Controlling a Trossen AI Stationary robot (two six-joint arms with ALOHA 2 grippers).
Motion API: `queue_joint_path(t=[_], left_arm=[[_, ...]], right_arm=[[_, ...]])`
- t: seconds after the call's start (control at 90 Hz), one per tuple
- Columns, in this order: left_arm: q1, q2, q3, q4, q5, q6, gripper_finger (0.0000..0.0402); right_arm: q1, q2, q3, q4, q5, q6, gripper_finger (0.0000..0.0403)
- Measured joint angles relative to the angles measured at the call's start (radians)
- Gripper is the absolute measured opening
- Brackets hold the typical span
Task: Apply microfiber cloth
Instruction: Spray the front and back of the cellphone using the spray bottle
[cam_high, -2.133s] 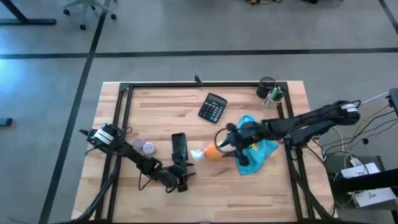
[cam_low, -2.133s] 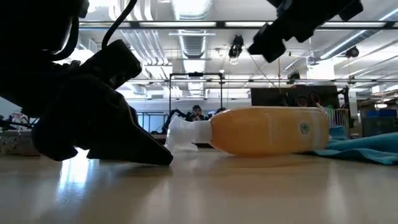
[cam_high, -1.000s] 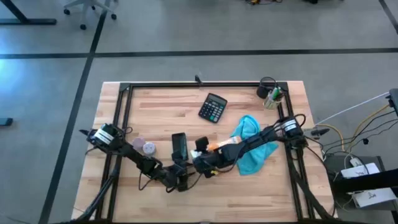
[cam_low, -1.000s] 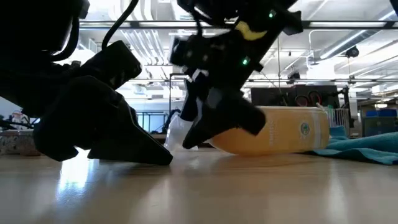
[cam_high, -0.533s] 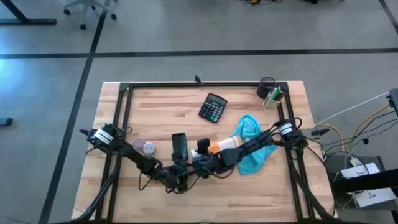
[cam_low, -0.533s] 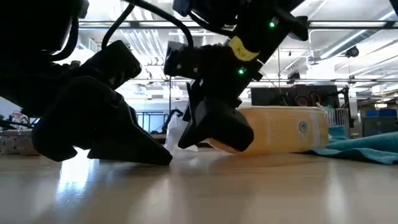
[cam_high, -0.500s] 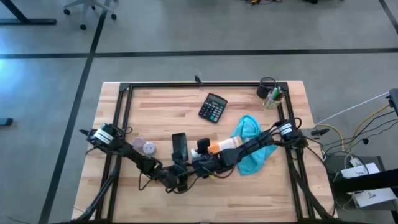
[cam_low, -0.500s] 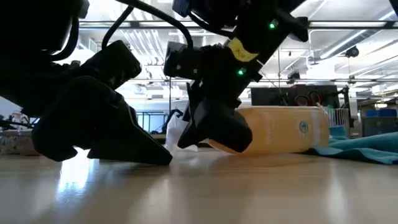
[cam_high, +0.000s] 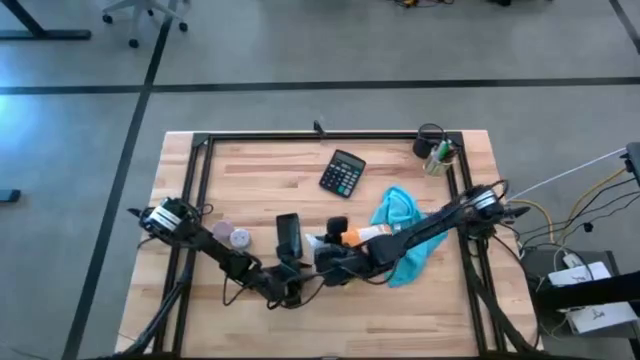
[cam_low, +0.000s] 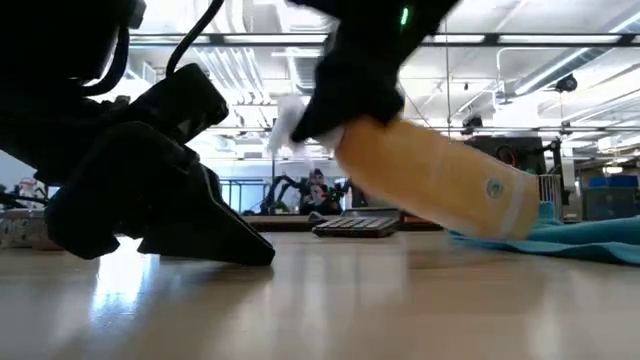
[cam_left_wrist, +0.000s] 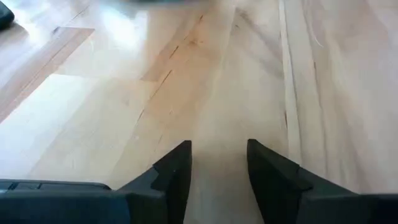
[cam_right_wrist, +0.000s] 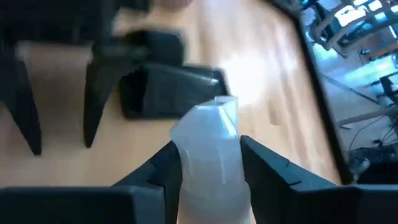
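Note:
The turquoise microfiber cloth (cam_high: 412, 245) lies crumpled on the table's right half; its edge also shows in the low view (cam_low: 585, 240). An orange spray bottle (cam_high: 365, 236) with a white head lies beside it, and my right gripper (cam_high: 322, 258) is shut on it. The bottle (cam_low: 430, 175) is tilted, head end up. My left gripper (cam_high: 292, 292) rests open on the wood near the front edge, with nothing between its fingers (cam_left_wrist: 219, 149). My right gripper pinches the bottle's white spray head (cam_right_wrist: 208, 140) between its two fingers, which lie one on each side of it. The head end (cam_low: 292, 120) is lifted. The bottle slants down toward the cloth, its base (cam_low: 500, 210) low by the cloth's edge.
A black calculator (cam_high: 342, 172) lies toward the far side. A flat black device (cam_high: 288, 235) lies left of the bottle, with small round objects (cam_high: 232, 233) farther left. A cup with pens (cam_high: 436, 150) stands at the far right corner. A dark rail frame borders the table.
My right gripper, which was down at the bottle's white head, has risen with it. The bottle has tipped from lying flat: its head end is lifted while its base stays low by the cloth. The calculator now shows behind it in the low view.

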Motion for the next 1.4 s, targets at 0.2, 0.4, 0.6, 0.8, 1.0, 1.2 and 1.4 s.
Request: queue_joint_path(t=[0.2,0.4,0.6,0.8,1.0,1.2,1.4], left_arm=[[-0.002,-0.031,-0.003,-0.040,0.006,0.013,0.0119],[-0.004,-0.083,-0.004,-0.113,-0.001,0.036,0.0112],[-0.002,-0.091,-0.004,-0.124,-0.008,0.075,0.0114],[-0.002,-0.091,-0.003,-0.164,-0.015,0.092,0.0116],[-0.001,-0.129,-0.004,-0.195,-0.033,0.194,0.0109],[0.000,-0.172,-0.004,-0.205,-0.034,0.256,0.0110],[0.000,-0.173,-0.004,-0.206,-0.033,0.253,0.0118]], right_arm=[[0.039,-0.176,-0.012,-0.059,0.103,0.105,0.0096],[0.098,-0.270,-0.014,-0.053,0.202,0.220,0.0092],[0.124,-0.272,-0.044,-0.066,0.258,0.367,0.0086],[0.124,-0.231,-0.062,-0.056,0.257,0.549,0.0086],[0.121,-0.217,-0.046,-0.055,0.258,0.676,0.0086],[0.120,-0.225,-0.031,-0.134,0.236,0.842,0.0086],[0.100,-0.229,-0.029,-0.173,0.201,0.923,0.0087]])
